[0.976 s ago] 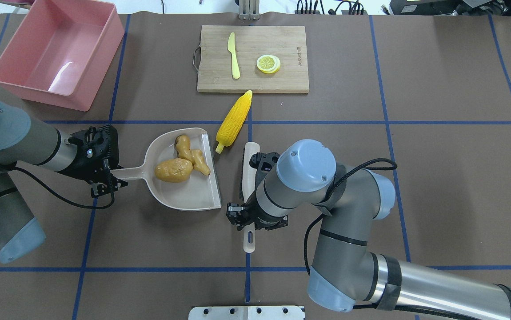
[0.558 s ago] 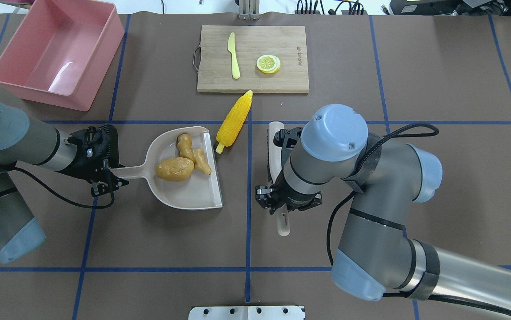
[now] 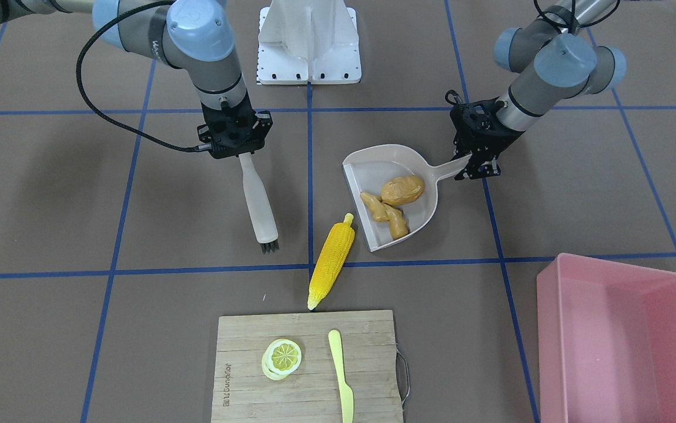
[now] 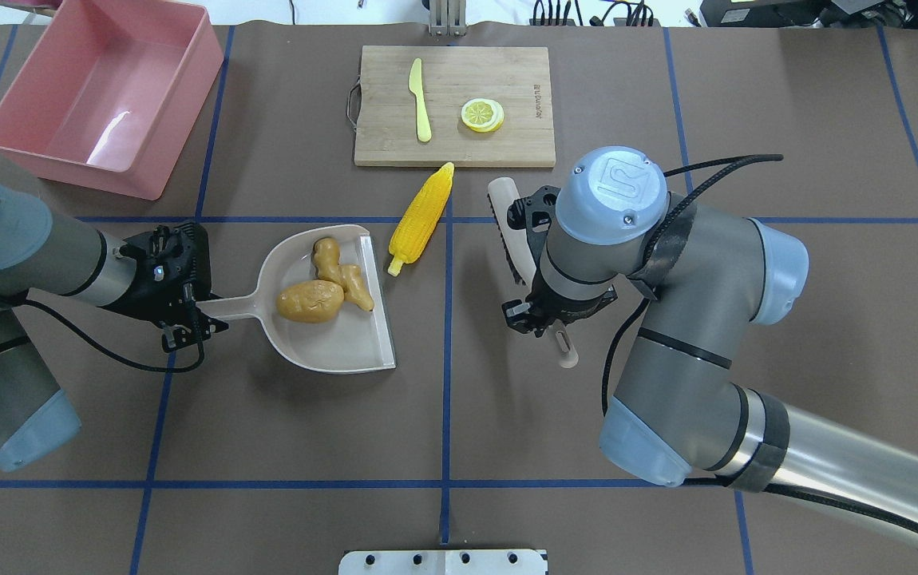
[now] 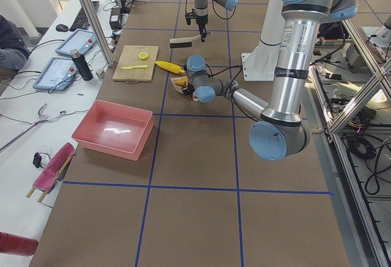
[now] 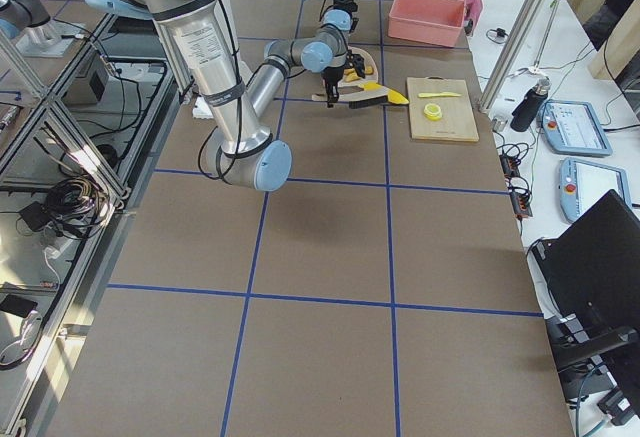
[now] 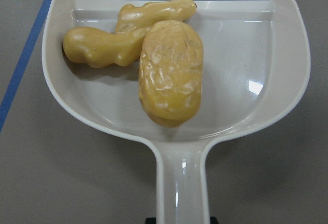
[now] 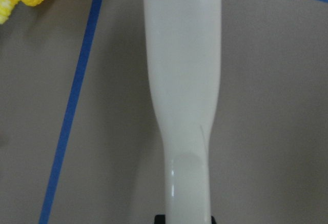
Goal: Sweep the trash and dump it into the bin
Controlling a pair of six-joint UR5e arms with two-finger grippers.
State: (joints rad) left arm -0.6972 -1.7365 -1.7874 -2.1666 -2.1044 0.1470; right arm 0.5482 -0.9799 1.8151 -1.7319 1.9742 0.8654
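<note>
Near corn (image 3: 332, 261): right tool (image 3: 241, 154) (tight) around brush (image 3: 257, 202)

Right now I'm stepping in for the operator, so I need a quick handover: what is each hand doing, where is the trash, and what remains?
Left hand: shut on the dustpan handle, pan mouth facing the corn cob.
Right hand: shut on the brush, which is clear of the corn.
Done: ginger root and potato lie in the dustpan.
Left: corn is on the table between pan and brush. Sweep it in, then dump all into the empty pink bin.
</note>
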